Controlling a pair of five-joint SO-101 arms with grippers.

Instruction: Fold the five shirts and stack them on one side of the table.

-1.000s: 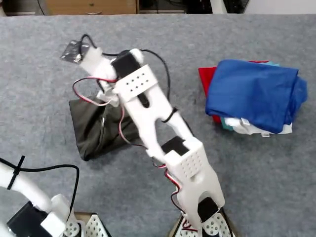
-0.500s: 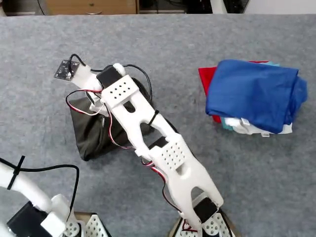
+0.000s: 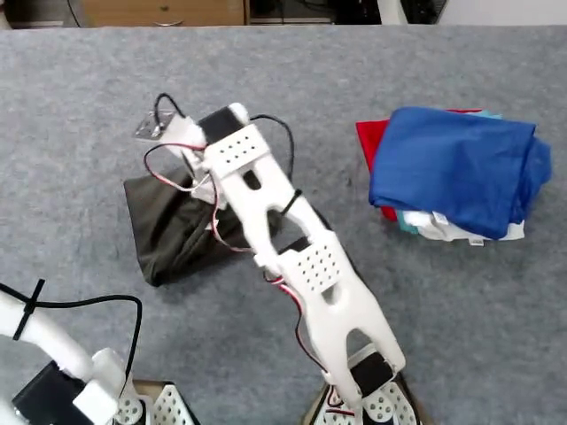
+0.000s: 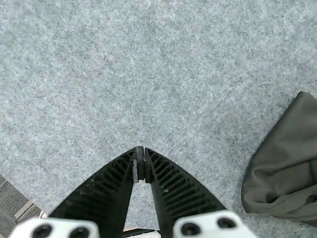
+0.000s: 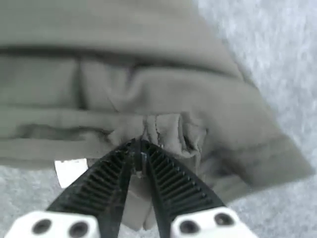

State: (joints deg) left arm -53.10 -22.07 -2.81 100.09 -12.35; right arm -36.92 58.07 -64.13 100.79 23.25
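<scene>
A dark olive shirt [image 3: 164, 235] lies crumpled left of the table's middle. The right arm [image 3: 266, 212] stretches across it to its far edge. In the right wrist view my right gripper [image 5: 140, 151] is shut on a bunched fold of the dark shirt [image 5: 163, 94]. A white label [image 5: 69, 171] shows beside the fingers. My left gripper [image 4: 139, 161] is shut with nothing in it, over bare grey carpet, with the dark shirt's corner [image 4: 285, 168] off to one side. At the right, a blue shirt [image 3: 452, 168] tops a stack over red [image 3: 372, 137], teal [image 3: 406, 226] and white [image 3: 438, 228] ones.
The table is covered in grey carpet [image 3: 372, 71]. The left arm [image 3: 53, 354] stays low at the front left corner, near both arm bases. Open carpet lies between the dark shirt and the stack, and along the far side.
The right arm's wrist swung left over the dark shirt's far edge, then back right. The shirt's far edge shifted a little. The left arm and the stack kept still.
</scene>
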